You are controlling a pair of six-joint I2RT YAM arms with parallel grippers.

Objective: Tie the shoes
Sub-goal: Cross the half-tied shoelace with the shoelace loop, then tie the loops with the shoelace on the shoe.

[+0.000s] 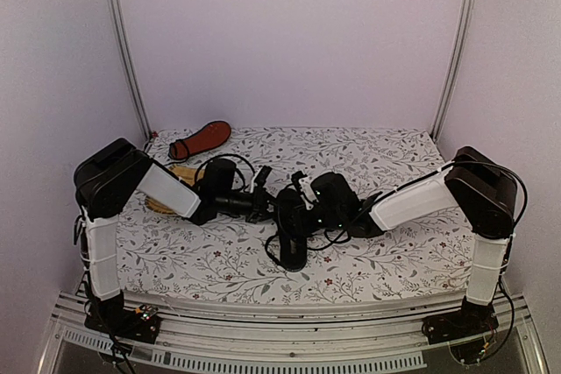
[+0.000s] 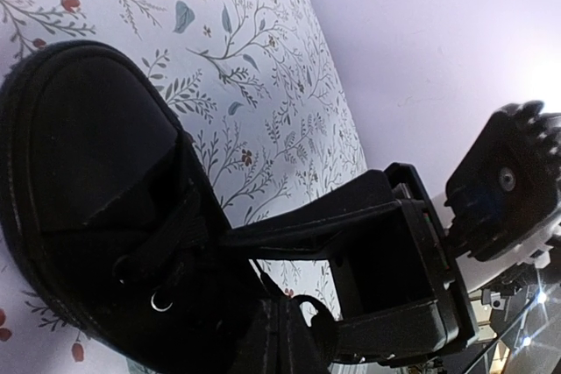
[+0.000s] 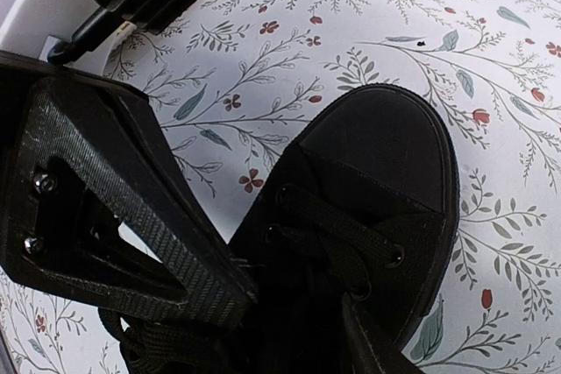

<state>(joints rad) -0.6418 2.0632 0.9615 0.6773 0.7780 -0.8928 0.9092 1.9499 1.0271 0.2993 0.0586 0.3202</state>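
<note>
One black shoe lies mid-table with its toe toward the back edge. In the left wrist view its toe fills the left side. The other shoe lies at the back left with its reddish sole up. My left gripper is at the middle shoe's left side, its jaws shut where a thin lace runs into them. My right gripper is at the shoe's right side. Its fingers are part open near the laced throat.
A yellow woven mat lies partly under my left arm. The floral cloth covers the table, with walls close on three sides. Arm cables loop over the table near both grippers.
</note>
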